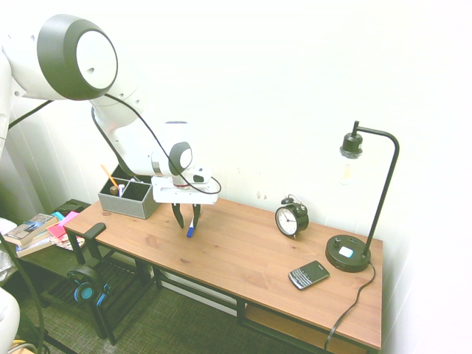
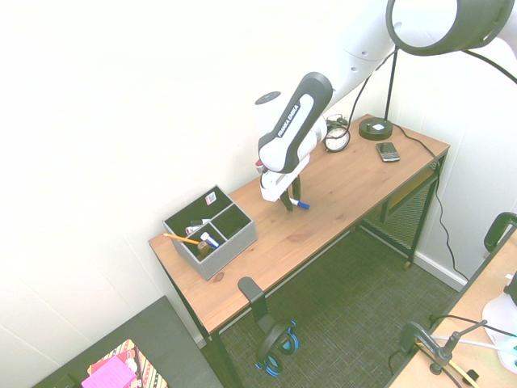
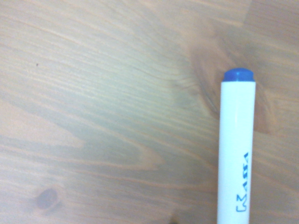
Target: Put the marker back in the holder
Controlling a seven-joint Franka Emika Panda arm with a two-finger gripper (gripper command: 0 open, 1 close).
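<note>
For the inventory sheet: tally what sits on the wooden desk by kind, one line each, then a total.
Markers lying on the desk: 1
Organiser boxes: 1
Alarm clocks: 1
Desk lamps: 1
Phones: 1
Total: 5, not counting what stands inside the organiser.

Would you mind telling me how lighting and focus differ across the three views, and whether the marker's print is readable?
First exterior view: overexposed, the white wall blown out, the wooden desk washed pale. Second exterior view: also bright, with wide-angle bending at the edges. Wrist view: evenly lit and fairly sharp; the slim white marker with a blue end shows blue print standing sideways, too soft to read surely.
</note>
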